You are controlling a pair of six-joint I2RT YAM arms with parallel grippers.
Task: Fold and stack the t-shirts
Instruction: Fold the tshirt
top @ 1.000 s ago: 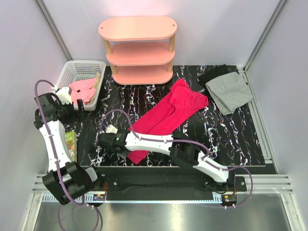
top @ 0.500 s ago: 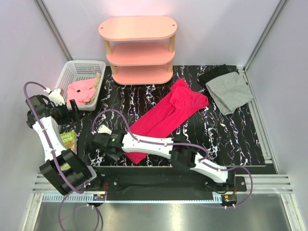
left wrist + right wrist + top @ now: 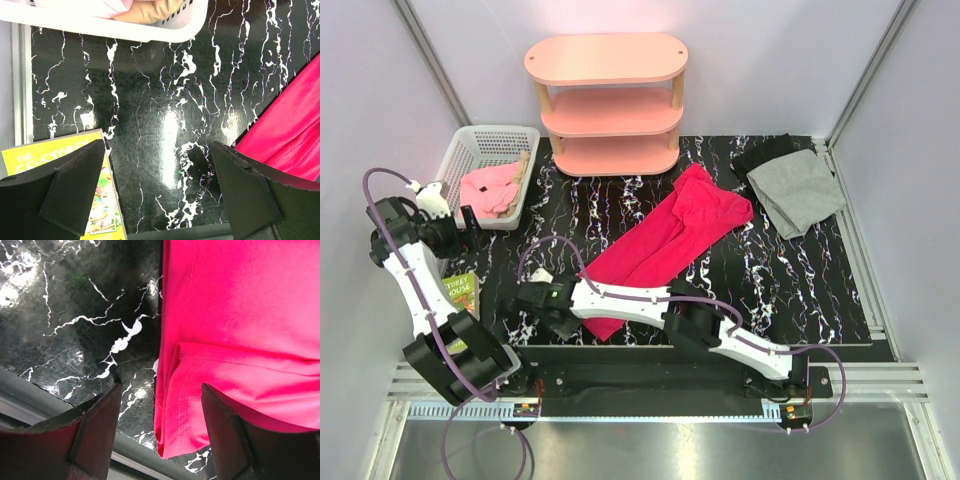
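Note:
The crimson-red t-shirt (image 3: 670, 235) lies in a long diagonal strip across the middle of the black marble table (image 3: 790, 280). Its near hem corner (image 3: 190, 410) sits between the fingers of my right gripper (image 3: 160, 412), which is open just above it. In the top view the right gripper (image 3: 558, 312) is reached far to the left, near the front edge. The light grey t-shirt (image 3: 797, 190) lies folded at the back right. My left gripper (image 3: 157, 172) stands open over bare table, the red t-shirt (image 3: 290, 135) off to its right. In the top view the left gripper (image 3: 470, 225) is beside the basket.
A white basket (image 3: 485, 150) holding pink cloth (image 3: 492, 188) stands at the back left; its rim (image 3: 150, 32) shows in the left wrist view. A yellow children's book (image 3: 463, 290) (image 3: 45, 157) lies at the table's left edge. A pink three-tier shelf (image 3: 610, 100) stands at the back. Dark cloth (image 3: 765, 152) lies behind the grey t-shirt.
The left arm has moved slightly to the left, uncovering more of the book. The right gripper has slid a little left and nearer, onto the red t-shirt's near corner.

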